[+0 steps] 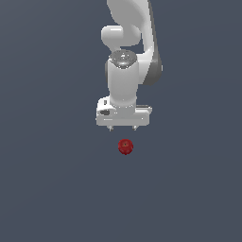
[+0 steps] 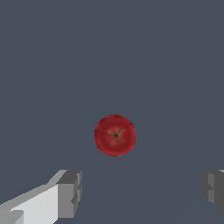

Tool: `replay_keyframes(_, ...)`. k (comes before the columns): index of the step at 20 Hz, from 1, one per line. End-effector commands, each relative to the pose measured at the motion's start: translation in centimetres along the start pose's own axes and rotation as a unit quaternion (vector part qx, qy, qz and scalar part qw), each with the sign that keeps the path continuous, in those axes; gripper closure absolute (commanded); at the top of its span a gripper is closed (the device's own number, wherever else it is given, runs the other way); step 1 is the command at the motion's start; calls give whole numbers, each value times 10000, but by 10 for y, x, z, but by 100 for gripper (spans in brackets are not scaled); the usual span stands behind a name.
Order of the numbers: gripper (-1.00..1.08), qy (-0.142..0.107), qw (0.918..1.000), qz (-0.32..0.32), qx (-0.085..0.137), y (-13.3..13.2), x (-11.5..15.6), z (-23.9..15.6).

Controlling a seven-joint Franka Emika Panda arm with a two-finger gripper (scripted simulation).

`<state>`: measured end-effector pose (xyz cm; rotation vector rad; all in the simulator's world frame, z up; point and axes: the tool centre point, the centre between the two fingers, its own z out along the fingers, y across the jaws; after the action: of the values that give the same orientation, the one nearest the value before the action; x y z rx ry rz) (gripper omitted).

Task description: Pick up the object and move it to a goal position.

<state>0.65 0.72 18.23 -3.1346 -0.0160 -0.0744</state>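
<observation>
The object is a small glossy dark-red apple [image 1: 125,146] with a stem dimple on top, lying on the flat dark grey floor. In the wrist view the apple [image 2: 115,135] shows from straight above, round and whole. My white gripper [image 1: 123,127] hangs apart from it, pointing down, with only its two short fingertips showing under the hand. The wrist view shows the gripper [image 2: 142,192] open: its grey pads [image 2: 70,192] stand wide apart, with nothing between them, and the apple lies beyond the gap.
The white arm [image 1: 127,56] rises behind the gripper toward the top of the exterior view. The dark grey floor [image 1: 47,189] stretches evenly all around.
</observation>
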Motion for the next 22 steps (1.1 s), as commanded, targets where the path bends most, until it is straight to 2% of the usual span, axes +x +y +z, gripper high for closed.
replay_keyframes(1,-92,0,10000,0,0,0,0,0)
replay_keyframes(14,-92,71,9999,-80,6,8,2,0)
replay_keyframes(22,-92,-19,9998,-190,-10,2,5,24)
